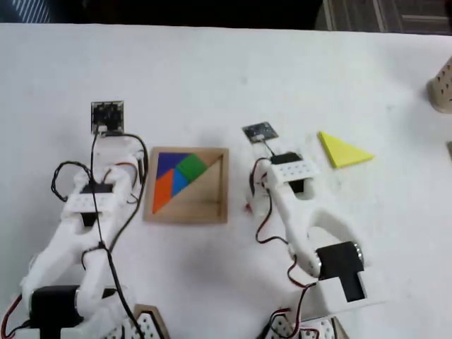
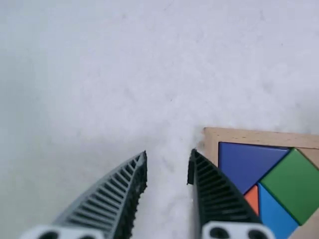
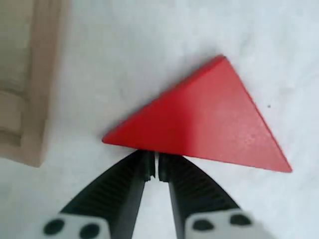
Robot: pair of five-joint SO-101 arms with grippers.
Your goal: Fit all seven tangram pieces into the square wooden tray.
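The square wooden tray (image 1: 212,205) lies between my two arms. It holds a dark blue piece (image 1: 168,164), a green piece (image 1: 192,167), an orange piece (image 1: 163,191) and a light blue piece (image 1: 180,182) in its far left part. My left gripper (image 2: 167,162) is open over bare table, just outside the tray's corner (image 2: 259,135). My right gripper (image 3: 153,167) is shut, its tips against the long edge of a red triangle (image 3: 204,124) lying flat near the tray's side (image 3: 35,99). A yellow triangle (image 1: 344,150) lies to the right of the right arm.
The white table has free room all round the tray. A pale perforated object (image 1: 443,88) stands at the far right edge. The arms' bases and cables (image 1: 99,233) take up the near edge.
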